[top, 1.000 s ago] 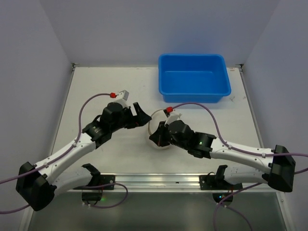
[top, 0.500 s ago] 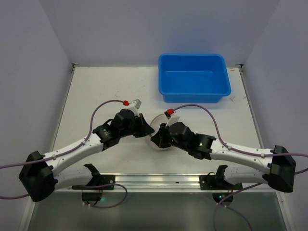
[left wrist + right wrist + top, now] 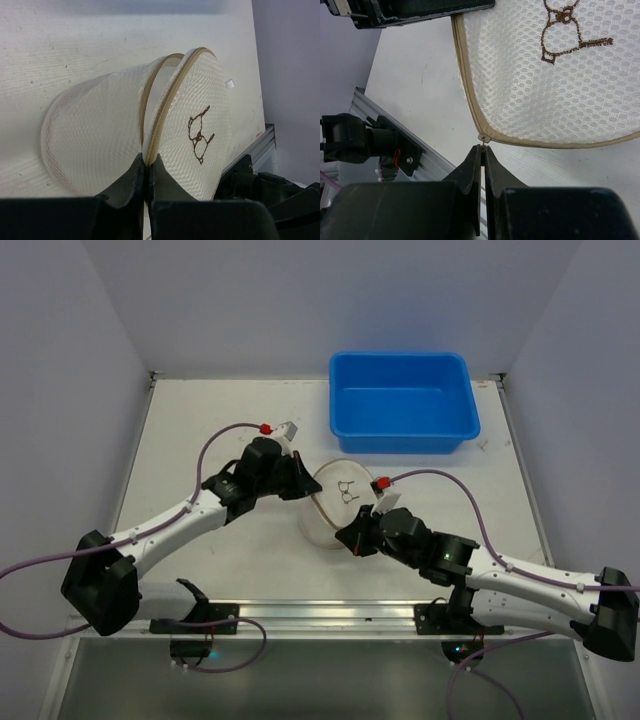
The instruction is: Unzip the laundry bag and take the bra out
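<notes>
Left end effector [image 3: 148, 162]: clenching the tan rim of the laundry bag [image 3: 100, 135], anchoring it against tugging.
Right end effector [image 3: 483, 150]: pinching the zipper pull [image 3: 482, 138], lining up for drawing it round.
Laundry bag: lying tilted on the desk [image 3: 220, 430] between both, lid gaping slightly.

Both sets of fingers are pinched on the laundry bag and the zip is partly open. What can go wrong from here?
1. The right fingers pinch only the tiny zipper pull at their very tips. It may slip out once pulled.
2. The left fingers hold just the thin tan zipper band. The light laundry bag could pull free, or drag along instead of unzipping.
</notes>
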Robot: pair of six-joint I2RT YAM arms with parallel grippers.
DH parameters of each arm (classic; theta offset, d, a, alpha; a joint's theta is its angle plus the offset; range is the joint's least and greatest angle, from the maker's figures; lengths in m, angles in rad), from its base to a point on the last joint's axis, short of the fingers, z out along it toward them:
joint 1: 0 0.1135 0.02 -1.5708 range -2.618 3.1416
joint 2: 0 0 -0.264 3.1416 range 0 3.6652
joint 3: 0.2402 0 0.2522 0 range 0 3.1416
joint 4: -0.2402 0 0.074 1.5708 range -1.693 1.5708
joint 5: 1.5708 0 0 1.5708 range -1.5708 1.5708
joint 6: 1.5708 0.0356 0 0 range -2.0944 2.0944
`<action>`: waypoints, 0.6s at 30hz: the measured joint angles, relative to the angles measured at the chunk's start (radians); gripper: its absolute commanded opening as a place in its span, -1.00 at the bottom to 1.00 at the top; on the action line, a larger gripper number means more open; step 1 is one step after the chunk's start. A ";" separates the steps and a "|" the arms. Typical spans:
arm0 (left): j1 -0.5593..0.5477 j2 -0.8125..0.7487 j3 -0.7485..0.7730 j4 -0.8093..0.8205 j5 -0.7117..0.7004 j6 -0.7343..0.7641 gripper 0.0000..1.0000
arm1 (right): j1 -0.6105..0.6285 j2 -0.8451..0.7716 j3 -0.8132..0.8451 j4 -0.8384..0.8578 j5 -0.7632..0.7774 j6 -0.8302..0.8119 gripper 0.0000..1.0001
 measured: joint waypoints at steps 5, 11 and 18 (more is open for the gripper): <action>0.000 0.054 0.083 -0.042 0.023 0.051 -0.52 | -0.001 0.012 0.005 0.001 0.003 -0.002 -1.00; 0.019 0.070 0.147 -0.047 0.000 0.103 0.84 | 0.001 0.084 0.077 0.000 -0.005 -0.005 -1.00; 0.025 -0.096 0.038 -0.052 -0.053 0.069 0.93 | 0.002 0.202 0.175 0.007 -0.012 -0.010 -1.00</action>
